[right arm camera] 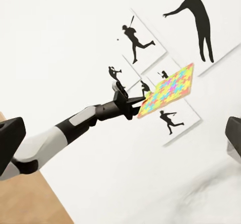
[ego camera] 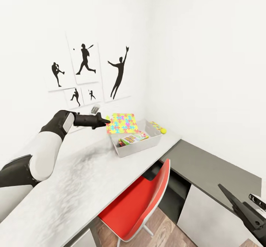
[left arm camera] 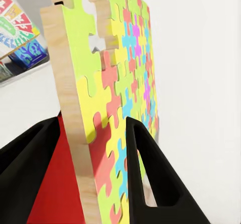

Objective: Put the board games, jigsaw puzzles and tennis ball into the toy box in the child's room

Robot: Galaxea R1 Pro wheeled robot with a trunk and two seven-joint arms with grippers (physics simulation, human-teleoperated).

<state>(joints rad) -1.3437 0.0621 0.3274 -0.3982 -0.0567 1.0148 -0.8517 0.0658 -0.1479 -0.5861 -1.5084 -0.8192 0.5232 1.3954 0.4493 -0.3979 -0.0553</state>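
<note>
The pale tabletop (ego camera: 74, 188) carries the grey toy box (ego camera: 137, 146), a board game (ego camera: 133, 138) lying inside it. Above the box's rear rim, the left claw (ego camera: 105, 121) is clamped on a jigsaw puzzle (ego camera: 122, 123). The tennis ball (ego camera: 163, 130) lies just beside the box; the right claw (ego camera: 240, 210) is open.
</note>
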